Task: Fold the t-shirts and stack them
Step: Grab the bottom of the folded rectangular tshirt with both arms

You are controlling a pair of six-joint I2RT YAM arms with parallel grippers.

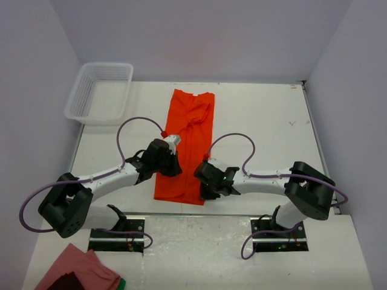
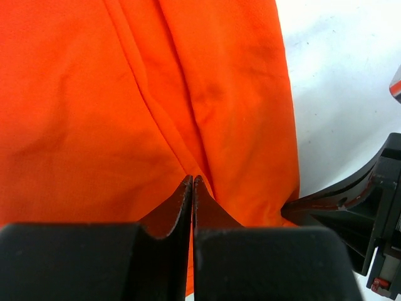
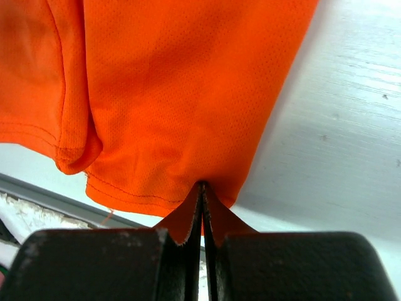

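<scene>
One bright orange-red t-shirt (image 1: 188,142) lies on the white table, folded lengthwise into a long narrow strip running from far to near. My left gripper (image 1: 172,163) is at the middle of the strip's width near its near end, its jaws shut on the fabric (image 2: 192,179). My right gripper (image 1: 204,181) is at the near right corner, shut on the stitched hem (image 3: 202,185), which it holds slightly off the table. The shirt fills most of the left wrist view (image 2: 125,94) and the right wrist view (image 3: 175,81).
A white mesh basket (image 1: 100,90) stands at the far left. A pink-red cloth (image 1: 78,269) lies on the near shelf at bottom left. The right gripper's black body (image 2: 357,213) shows at the left wrist view's right edge. The table's near edge (image 3: 37,188) lies just beyond the hem.
</scene>
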